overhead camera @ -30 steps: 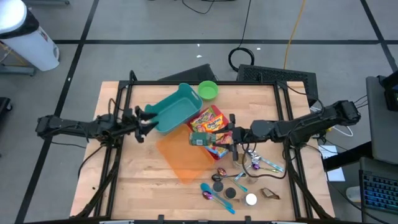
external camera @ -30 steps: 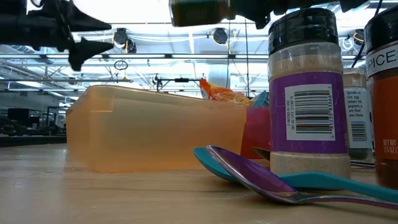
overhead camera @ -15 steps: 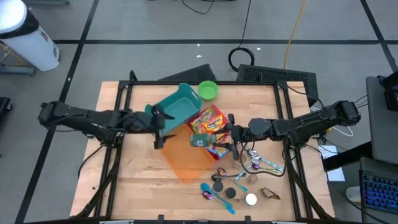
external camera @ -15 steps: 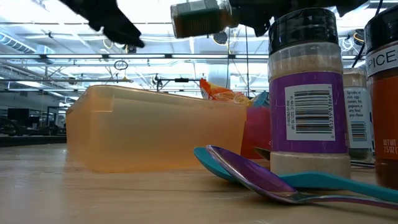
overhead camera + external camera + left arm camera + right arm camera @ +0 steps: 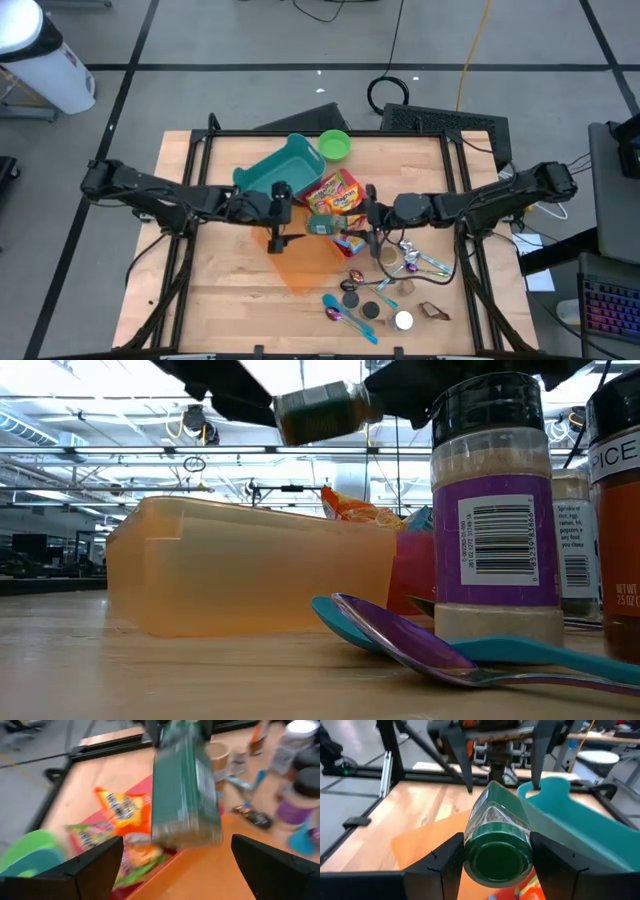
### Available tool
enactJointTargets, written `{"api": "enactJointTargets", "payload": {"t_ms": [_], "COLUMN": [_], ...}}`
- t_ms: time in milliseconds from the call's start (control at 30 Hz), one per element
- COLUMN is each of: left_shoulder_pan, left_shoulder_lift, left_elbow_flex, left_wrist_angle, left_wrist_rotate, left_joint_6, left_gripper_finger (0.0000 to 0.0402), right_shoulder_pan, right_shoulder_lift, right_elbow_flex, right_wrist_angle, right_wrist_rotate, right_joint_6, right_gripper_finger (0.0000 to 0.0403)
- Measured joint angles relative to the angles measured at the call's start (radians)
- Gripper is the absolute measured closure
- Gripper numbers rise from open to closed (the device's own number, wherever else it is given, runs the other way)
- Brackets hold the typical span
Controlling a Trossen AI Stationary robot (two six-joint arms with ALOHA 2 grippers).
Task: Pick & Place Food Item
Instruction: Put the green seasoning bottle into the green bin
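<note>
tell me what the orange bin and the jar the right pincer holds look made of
Orange bin: likely translucent plastic; light glows through its frosted walls. Jar in the right pincer: clear glass or hard plastic, glossy, its contents showing through; dark green lid looks plastic.

Green-lidded jar (image 5: 497, 842), orange bin (image 5: 300, 255), teal bin (image 5: 285, 172)

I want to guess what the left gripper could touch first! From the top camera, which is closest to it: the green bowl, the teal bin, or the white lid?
1. Teal bin, right behind the left gripper.
2. Green bowl, farther back, at the table's far edge.
3. White lid, at the near right.
</note>
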Motion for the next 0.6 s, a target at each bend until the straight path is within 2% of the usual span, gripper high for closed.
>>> {"api": "enactJointTargets", "payload": {"t_ms": [167, 400, 500, 600], "left_shoulder_pan": [0.019, 0.019, 0.019, 0.019], "left_shoulder_lift": [0.046, 0.113, 0.136, 0.142], "left_elbow_flex": [0.05, 0.055, 0.055, 0.055], "left_wrist_angle": [-0.001, -0.004, -0.002, -0.002], "left_wrist_rotate": [0.124, 0.122, 0.076, 0.003], "left_joint_6": [-0.039, -0.003, 0.02, 0.042], "left_gripper_finger": [0.0036, 0.0036, 0.0039, 0.0038], "right_shoulder_pan": [-0.015, -0.033, -0.032, -0.031], "right_shoulder_lift": [0.063, 0.076, 0.075, 0.075], "right_elbow_flex": [0.0, 0.0, 0.0, 0.0], "right_wrist_angle": [0.06, 0.114, 0.13, 0.137], "right_wrist_rotate": [-0.003, -0.006, -0.007, -0.017], "right_joint_6": [-0.002, 0.008, 0.013, 0.015], "right_gripper_finger": [0.0213, 0.0216, 0.0271, 0.0297]}}
